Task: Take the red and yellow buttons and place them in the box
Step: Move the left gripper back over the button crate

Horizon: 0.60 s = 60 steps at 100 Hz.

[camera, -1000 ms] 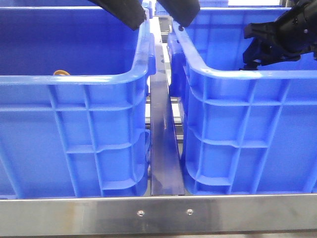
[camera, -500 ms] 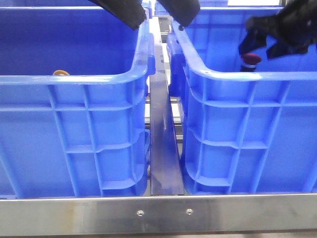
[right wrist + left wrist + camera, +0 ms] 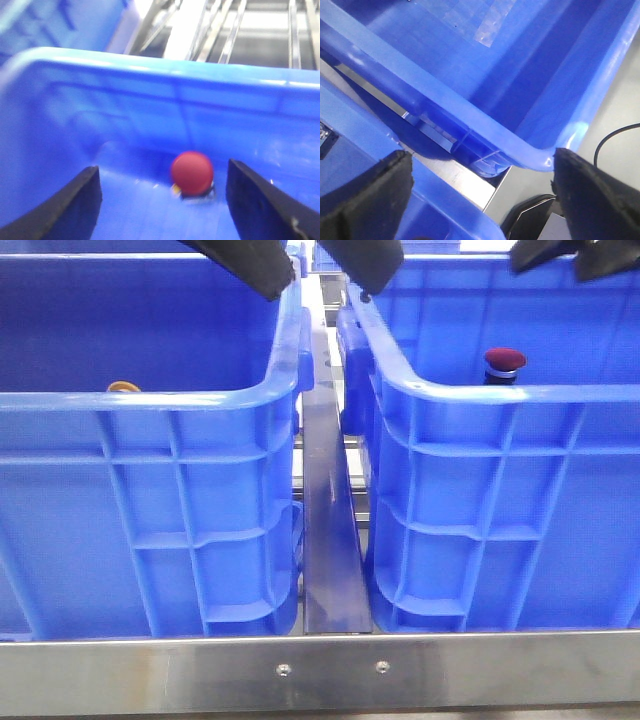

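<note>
Your right tool (image 3: 160, 200) hangs with jaws apart and empty above the red button (image 3: 504, 362), which rests cap-up inside the right blue crate (image 3: 500, 392). Your left tool (image 3: 480, 192) also stands apart, over the gap between both crates. The yellow button (image 3: 124, 387) lies in the left crate (image 3: 150, 400).

I work at an industrial sorting station; two blue crates (image 3: 150, 490) sit side by side on a steel frame (image 3: 320, 672); metal rails (image 3: 220, 30) run behind them.
</note>
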Each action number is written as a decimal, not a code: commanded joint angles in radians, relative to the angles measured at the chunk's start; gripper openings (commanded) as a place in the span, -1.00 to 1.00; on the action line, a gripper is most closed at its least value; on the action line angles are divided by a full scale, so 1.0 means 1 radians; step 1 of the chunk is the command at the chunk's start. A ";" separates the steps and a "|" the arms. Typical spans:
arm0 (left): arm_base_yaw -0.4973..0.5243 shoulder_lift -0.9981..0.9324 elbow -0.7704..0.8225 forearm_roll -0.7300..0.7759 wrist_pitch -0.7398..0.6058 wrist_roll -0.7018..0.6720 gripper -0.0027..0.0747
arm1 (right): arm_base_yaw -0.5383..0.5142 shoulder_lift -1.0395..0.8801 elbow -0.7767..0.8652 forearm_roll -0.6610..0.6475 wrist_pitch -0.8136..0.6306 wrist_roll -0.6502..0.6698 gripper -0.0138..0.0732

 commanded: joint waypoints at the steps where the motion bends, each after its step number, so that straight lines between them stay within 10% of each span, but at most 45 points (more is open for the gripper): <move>1: -0.007 -0.031 -0.029 -0.022 -0.049 0.002 0.48 | -0.001 -0.118 0.032 0.009 0.005 -0.009 0.57; 60: 0.031 -0.033 -0.068 -0.019 -0.042 -0.022 0.48 | -0.001 -0.668 0.384 0.009 0.009 -0.009 0.57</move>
